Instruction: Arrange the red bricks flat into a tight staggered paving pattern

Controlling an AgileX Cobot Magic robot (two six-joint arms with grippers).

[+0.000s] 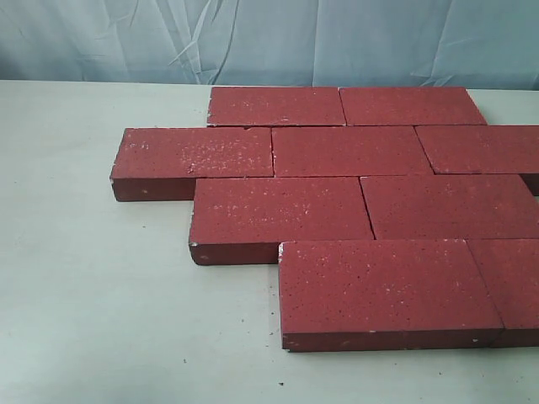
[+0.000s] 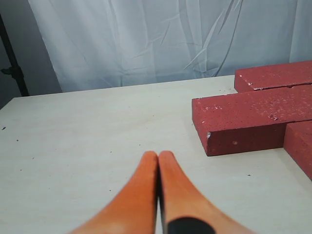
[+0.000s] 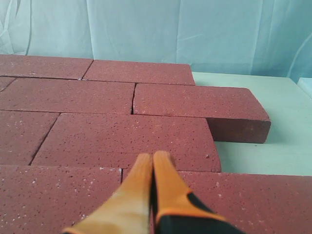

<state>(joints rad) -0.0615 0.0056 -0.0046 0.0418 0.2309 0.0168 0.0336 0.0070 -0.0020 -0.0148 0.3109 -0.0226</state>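
Lying flat on the table: the red bricks (image 1: 362,168), nine counted in the exterior view, set in four rows toward the right side of the pale table (image 1: 84,320).
Pattern: each row is offset from the next, so the joints are staggered; neighbouring bricks touch along their sides, with only thin seams showing.
Rows: two at the back, then three, then two, then two at the front; the right ends of three rows run off the frame.
Left gripper (image 2: 158,157): orange fingers pressed tip to tip, gripping nothing, over bare table beside the bricks' left edge and apart from them.
Right gripper (image 3: 152,157): yellow-orange fingers closed together, empty, over the bricks' top faces.
Backdrop: wrinkled pale blue cloth (image 1: 126,42) behind the table.
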